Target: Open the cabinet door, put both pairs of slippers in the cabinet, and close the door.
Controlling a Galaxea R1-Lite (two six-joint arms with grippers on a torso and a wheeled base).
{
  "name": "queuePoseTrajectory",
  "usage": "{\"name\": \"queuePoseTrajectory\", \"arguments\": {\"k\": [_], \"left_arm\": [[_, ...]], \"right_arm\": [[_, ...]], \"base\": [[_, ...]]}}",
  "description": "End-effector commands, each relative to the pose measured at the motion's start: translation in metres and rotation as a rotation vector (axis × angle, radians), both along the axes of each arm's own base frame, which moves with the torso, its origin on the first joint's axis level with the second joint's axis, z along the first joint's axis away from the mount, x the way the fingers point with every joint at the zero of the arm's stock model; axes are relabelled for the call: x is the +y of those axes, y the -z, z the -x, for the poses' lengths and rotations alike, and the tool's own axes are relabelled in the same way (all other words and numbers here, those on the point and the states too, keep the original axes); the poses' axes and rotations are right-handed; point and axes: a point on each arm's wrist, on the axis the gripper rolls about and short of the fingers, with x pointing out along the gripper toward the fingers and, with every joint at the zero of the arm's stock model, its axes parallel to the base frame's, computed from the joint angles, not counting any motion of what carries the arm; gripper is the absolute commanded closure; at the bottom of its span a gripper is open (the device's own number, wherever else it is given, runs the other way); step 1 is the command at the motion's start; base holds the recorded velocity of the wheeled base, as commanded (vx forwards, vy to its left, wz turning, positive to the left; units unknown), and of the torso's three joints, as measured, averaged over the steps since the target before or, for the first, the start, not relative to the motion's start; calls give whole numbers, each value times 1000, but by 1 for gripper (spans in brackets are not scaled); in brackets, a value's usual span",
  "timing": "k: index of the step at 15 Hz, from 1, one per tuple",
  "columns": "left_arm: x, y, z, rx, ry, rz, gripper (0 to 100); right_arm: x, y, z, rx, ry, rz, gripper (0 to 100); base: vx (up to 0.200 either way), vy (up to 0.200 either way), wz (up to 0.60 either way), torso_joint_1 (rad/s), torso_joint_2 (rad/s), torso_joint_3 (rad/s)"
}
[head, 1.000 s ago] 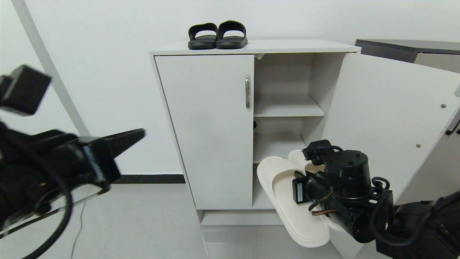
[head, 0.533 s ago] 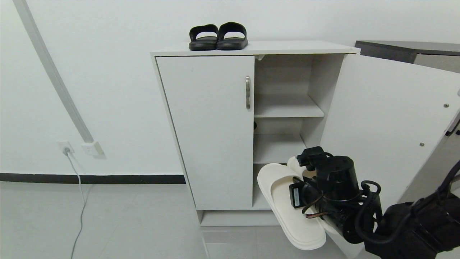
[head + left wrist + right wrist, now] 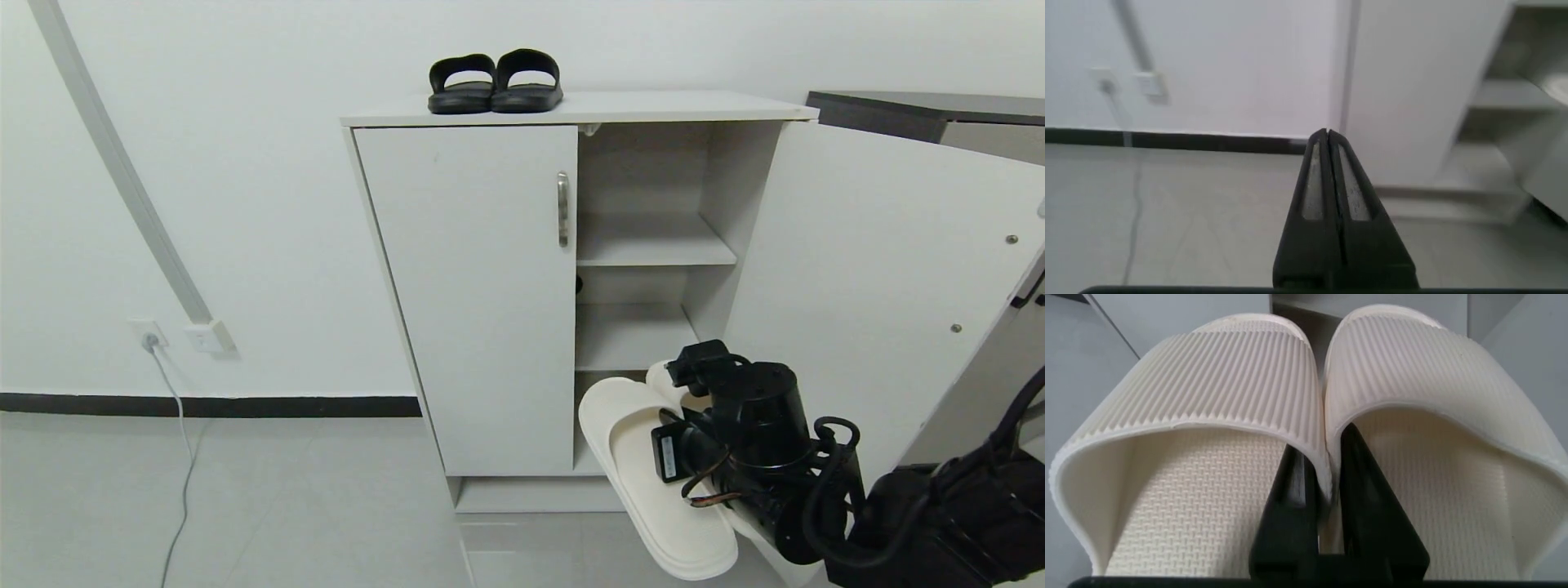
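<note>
A white cabinet (image 3: 653, 104) stands against the wall with its left door (image 3: 473, 310) closed and its right door (image 3: 882, 278) swung wide open. A pair of black slippers (image 3: 495, 80) rests on its top. My right gripper (image 3: 1323, 469) is shut on the pair of white slippers (image 3: 645, 457), pinching the inner edges of both straps (image 3: 1208, 400). It holds them tilted, toes toward the cabinet, just in front of the lowest compartment. The two shelves (image 3: 653, 245) above are bare. My left gripper (image 3: 1327, 135) is shut on nothing, low over the floor left of the cabinet.
A wall outlet with a hanging cord (image 3: 151, 336) and a slanted grey conduit (image 3: 114, 163) are on the left wall. Dark grey furniture (image 3: 931, 106) stands behind the open door. Open floor (image 3: 286, 506) lies left of the cabinet.
The left arm has dropped out of the head view. The right gripper has carried the white slippers a little lower and leftward, closer to the cabinet's bottom opening.
</note>
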Motion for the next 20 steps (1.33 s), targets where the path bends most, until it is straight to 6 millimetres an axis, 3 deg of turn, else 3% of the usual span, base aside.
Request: {"name": "queuePoseTrajectory", "arguments": {"k": [1, 7, 9, 12, 17, 20], "left_arm": [[-1, 5, 4, -48, 49, -4, 100], [-2, 5, 4, -49, 71, 17, 100], [-2, 5, 4, -49, 73, 14, 100], [-2, 5, 4, -49, 73, 14, 100], [-2, 5, 4, -49, 73, 12, 100], [-2, 5, 4, -49, 73, 14, 100]], "right_arm": [[1, 0, 1, 0, -3, -1, 100], [11, -1, -8, -45, 29, -27, 100], [29, 2, -31, -90, 155, -55, 100], [33, 5, -47, -125, 272, -52, 100], [33, 11, -49, -118, 281, -35, 100], [42, 28, -59, -98, 259, -20, 100]], "base": [[0, 0, 0, 0, 0, 0], [0, 0, 0, 0, 0, 0], [0, 0, 0, 0, 0, 0], [0, 0, 0, 0, 0, 0], [0, -200, 0, -1, 1, 2], [0, 0, 0, 0, 0, 0]]}}
